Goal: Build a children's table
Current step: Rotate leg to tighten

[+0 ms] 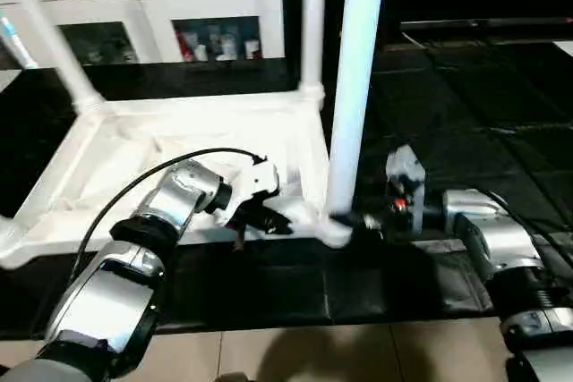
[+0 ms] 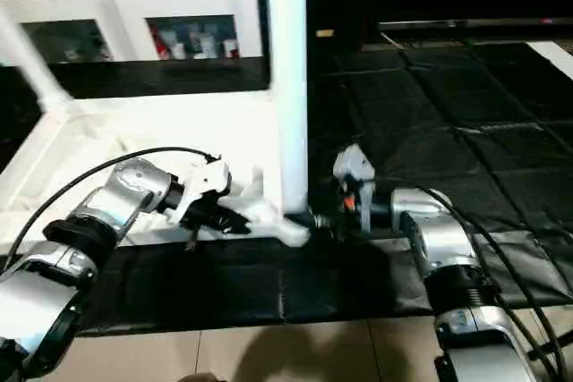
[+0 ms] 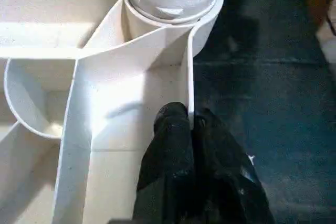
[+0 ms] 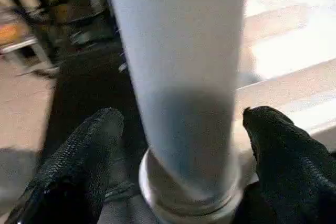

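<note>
Pinching the near rim of the upturned table top [image 1: 179,154] on the black floor mat [image 1: 466,131], my left end effector [image 3: 191,121] is clamped on it. At the near right corner socket stands a leg [image 1: 354,87]; my right end effector [image 4: 178,145] straddles it, fingers apart, not touching.

table top [image 1: 125,176] upside down on mat [image 1: 269,284] — legs [image 1: 354,87] upright in sockets, cabinet [image 1: 161,6] behind
</note>
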Available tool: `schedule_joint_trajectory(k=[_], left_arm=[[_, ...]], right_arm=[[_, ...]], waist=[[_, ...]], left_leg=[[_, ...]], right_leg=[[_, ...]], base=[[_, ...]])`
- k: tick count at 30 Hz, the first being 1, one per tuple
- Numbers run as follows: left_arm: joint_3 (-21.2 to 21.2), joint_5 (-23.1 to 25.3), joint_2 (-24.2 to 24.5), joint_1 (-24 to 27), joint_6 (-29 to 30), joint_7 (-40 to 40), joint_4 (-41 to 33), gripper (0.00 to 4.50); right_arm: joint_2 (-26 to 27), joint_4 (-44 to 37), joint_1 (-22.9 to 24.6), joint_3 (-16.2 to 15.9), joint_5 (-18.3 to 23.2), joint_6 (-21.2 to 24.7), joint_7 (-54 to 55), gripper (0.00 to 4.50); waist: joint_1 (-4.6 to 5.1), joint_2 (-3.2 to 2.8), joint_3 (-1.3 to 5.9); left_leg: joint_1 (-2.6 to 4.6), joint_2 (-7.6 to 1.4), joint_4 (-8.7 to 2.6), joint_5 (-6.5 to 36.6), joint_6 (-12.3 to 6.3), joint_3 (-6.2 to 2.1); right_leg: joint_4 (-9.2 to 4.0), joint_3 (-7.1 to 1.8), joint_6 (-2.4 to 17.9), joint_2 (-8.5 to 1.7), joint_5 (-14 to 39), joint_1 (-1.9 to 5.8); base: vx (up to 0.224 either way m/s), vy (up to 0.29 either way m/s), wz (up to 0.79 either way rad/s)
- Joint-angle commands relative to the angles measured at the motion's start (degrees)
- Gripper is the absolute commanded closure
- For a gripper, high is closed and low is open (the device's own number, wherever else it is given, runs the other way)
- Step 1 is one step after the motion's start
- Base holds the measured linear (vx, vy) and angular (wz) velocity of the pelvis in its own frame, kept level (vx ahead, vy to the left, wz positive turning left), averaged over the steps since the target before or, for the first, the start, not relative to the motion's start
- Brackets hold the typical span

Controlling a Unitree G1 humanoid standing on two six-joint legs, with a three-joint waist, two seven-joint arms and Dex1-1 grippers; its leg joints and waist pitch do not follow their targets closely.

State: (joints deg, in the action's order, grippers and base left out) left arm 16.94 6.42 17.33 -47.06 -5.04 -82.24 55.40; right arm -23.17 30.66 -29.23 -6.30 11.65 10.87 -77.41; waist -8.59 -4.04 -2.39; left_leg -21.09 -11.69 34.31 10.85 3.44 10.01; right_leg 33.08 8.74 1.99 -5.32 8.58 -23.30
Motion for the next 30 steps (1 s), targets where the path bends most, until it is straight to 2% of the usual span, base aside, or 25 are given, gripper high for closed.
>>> schedule_joint_trajectory(k=[1,8,14,21,29,30], left_arm=[[1.3,-1.0,-0.32,-0.41,-1.76,-4.22,-2.48,4.5],[2.27,-0.33,-0.24,-0.36,-2.77,-5.08,-2.56,4.5],[2.52,0.23,-0.19,-0.15,-2.87,-4.89,-2.7,4.5],[2.99,1.07,-0.17,-0.44,-2.91,-2.75,-1.68,4.5],[2.79,1.56,-0.58,-1.06,-1.9,-0.57,-0.37,4.5],[2.72,1.56,-0.62,-1.15,-1.67,-0.11,-0.17,4.5]], right_arm=[[-0.88,-0.82,-0.55,-0.73,0.78,0.75,-2.67,0.7],[-0.63,1.99,-2.21,-1.77,0.09,-0.62,-3.96,1.23],[-0.48,2.5,-2.76,-2.33,0.47,-0.19,-5.94,1.77],[-0.64,3.25,-3.03,-2.7,0.83,-0.14,-7.22,2.36],[-0.35,2.65,-2.05,-2.87,0.94,-0.2,-7.4,2.45],[-0.21,2.41,-1.72,-2.93,0.95,-0.27,-7.23,2.45]], waist=[[0.22,1.0,4.36],[0.19,1.03,4.31],[0.2,1.19,4.42],[0.2,1.18,4.31],[0.23,1.14,4.31],[0.22,0.59,4.33]], left_leg=[[0.65,-2.3,-3.51,8.18,-6.15,-0.48],[0.59,-2.16,-3.51,8.79,-5.28,-0.47],[0.49,-2.14,-3.39,7.71,-5.91,-0.47],[0.55,-2.13,-3.45,8.15,-5.7,-0.46],[0.62,-2.18,-3.48,8.64,-5.43,-0.5],[0.67,-2.21,-3.44,8.97,-5.33,-0.5]], right_leg=[[-3.44,-3.69,9.51,-4.22,14.4,3.55],[-3.68,-3.61,8.89,-4.21,16.47,3.56],[-3.42,-3.6,9.07,-4.16,15.15,3.63],[-3.66,-3.55,8.61,-4.17,16.63,3.57],[-3.72,-3.55,8.45,-4.14,17.13,3.56],[-3.86,-3.54,8.53,-4.1,16.8,3.49]], base=[[0.0,0.0,0.0],[0.0,0.0,0.0],[0.0,0.0,0.0],[0.0,0.0,0.0],[0.0,0.0,0.0],[0.0,0.0,0.0]])
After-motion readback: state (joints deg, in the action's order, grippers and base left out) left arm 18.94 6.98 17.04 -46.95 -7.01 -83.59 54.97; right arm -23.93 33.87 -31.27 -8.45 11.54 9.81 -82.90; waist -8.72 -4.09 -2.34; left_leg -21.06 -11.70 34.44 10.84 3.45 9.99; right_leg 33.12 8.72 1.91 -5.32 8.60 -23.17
